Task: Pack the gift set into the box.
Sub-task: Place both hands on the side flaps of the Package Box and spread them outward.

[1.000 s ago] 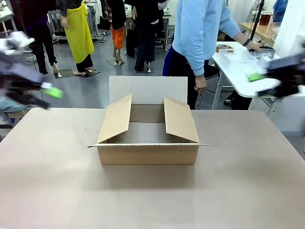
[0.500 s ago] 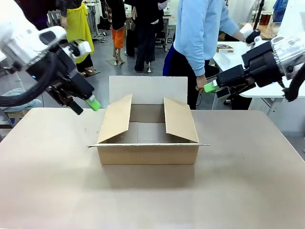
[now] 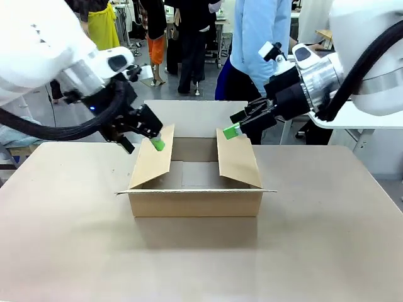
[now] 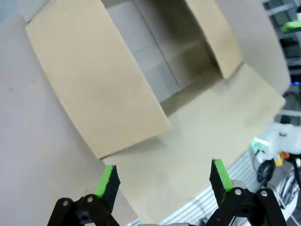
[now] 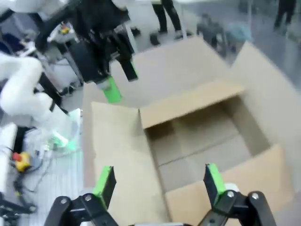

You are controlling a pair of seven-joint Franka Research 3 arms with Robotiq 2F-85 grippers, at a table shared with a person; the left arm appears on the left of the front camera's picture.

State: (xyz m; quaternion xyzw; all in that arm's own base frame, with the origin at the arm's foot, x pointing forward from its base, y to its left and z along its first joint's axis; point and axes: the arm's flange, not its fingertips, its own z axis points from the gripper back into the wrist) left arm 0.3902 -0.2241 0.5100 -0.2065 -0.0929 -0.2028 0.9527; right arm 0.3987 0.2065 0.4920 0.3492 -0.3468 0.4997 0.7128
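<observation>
Open box [image 3: 195, 202] sitting on worktop [image 3: 69, 251], left fingers [image 3: 156, 143] hovering spread wide at its left flap [image 3: 153, 160], right fingers [image 3: 231, 131] hovering spread wide at its right flap [image 3: 238, 160]

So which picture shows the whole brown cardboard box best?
The front view: the brown corrugated cardboard box shows whole, with all four flaps. The left wrist view crops it to flaps and some floor. The right wrist view looks inside, but it is blurry and cut off.

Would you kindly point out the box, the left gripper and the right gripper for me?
box [image 3: 195, 202], front view, on its front wall.
left gripper [image 4: 163, 178], left wrist view, midway between its open fingertips.
right gripper [image 5: 158, 182], right wrist view, midway between its open fingertips.
</observation>
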